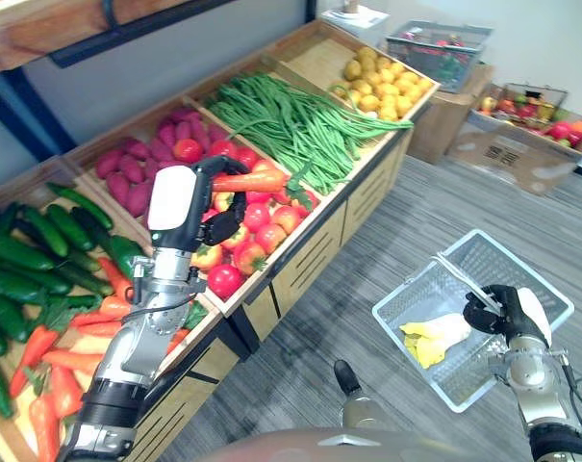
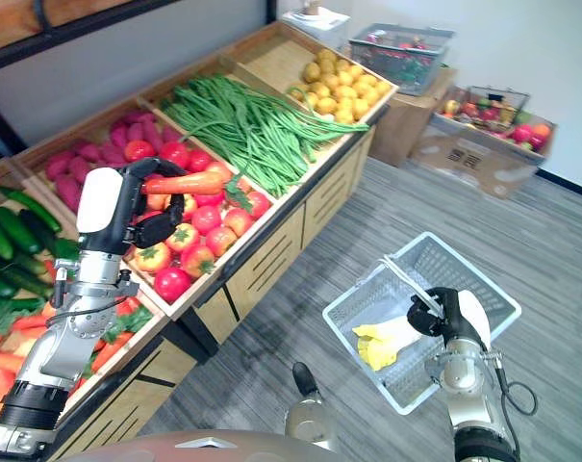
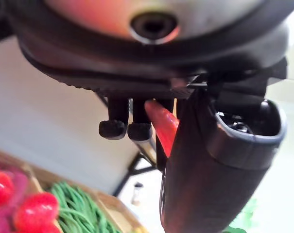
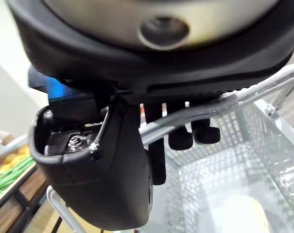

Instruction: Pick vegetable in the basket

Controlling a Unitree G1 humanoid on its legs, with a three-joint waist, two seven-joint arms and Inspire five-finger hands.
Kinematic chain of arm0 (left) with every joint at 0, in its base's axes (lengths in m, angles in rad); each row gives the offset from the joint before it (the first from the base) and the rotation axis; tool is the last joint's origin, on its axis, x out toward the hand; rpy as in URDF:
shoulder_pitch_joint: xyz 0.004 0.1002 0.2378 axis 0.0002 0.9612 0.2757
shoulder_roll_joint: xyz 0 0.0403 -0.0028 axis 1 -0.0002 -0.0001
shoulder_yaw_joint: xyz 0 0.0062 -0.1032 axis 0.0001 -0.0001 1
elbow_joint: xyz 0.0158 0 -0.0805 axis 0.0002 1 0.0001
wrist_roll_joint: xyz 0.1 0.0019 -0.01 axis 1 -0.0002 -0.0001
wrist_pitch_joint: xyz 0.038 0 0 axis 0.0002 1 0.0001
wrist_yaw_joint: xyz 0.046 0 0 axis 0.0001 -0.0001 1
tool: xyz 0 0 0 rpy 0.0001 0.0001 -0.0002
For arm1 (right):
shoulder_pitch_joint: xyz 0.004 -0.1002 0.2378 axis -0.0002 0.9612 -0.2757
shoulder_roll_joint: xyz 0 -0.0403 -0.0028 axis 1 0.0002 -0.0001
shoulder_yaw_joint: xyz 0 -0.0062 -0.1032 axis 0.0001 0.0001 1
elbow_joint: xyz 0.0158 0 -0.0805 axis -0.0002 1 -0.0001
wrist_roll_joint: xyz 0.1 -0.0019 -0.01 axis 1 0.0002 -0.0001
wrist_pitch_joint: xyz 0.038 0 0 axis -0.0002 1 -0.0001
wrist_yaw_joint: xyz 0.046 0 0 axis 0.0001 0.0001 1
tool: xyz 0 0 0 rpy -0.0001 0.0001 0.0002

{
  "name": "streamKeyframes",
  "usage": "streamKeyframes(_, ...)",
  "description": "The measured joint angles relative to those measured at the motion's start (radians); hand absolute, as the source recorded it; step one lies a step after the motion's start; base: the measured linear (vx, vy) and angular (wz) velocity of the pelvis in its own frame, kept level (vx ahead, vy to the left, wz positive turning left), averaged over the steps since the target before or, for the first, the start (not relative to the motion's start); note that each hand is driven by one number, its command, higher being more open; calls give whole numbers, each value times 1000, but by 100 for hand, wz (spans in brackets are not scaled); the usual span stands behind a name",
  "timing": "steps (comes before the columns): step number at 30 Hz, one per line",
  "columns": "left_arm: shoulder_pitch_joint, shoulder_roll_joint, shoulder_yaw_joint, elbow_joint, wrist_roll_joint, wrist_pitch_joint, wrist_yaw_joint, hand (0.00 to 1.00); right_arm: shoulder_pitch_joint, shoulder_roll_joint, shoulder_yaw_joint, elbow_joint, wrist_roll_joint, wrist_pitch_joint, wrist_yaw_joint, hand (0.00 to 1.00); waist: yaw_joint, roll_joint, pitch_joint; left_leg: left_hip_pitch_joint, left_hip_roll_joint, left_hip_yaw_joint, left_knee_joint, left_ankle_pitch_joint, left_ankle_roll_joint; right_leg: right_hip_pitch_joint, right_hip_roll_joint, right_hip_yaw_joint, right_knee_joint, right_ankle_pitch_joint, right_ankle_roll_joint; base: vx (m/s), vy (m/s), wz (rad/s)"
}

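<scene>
My left hand [image 1: 196, 207] is raised above the tomato bin, shut on an orange carrot [image 1: 252, 181] with a green top that lies level and points right. In the left wrist view the carrot [image 3: 162, 125] shows between the fingers [image 3: 118, 127] and the thumb. My right hand [image 1: 502, 310] is curled round the metal handle [image 4: 219, 108] of a white wire basket [image 1: 541, 289] held over the floor at the lower right. A pale yellow-leaved vegetable [image 1: 435, 337] lies inside the basket.
A wooden produce stand [image 1: 315, 241] runs along the left with bins of cucumbers [image 1: 21, 255], carrots [image 1: 55, 361], tomatoes [image 1: 247, 236], purple sweet potatoes [image 1: 137, 159], green beans [image 1: 291, 120] and yellow fruit [image 1: 382, 77]. Boxes of fruit [image 1: 526, 120] stand at the far right. Grey floor lies between stand and basket.
</scene>
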Motion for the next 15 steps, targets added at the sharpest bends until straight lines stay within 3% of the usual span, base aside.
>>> streamKeyframes(10,-83,-1,-169,0,-147,-26,-71,0,-119,-83,176,-53,19,-36,71,0,-22,18,52,52,18,175,68,-64,-22,-42,66,149,1,21,9,-22,-48,-49)
streamKeyframes(15,-98,-3,-263,0,-202,-53,-113,0,-119,-85,222,-144,130,-39,116,0,-29,25,74,67,23,226,95,-84,-28,-51,85,193,1,29,18,-15,-43,-29)
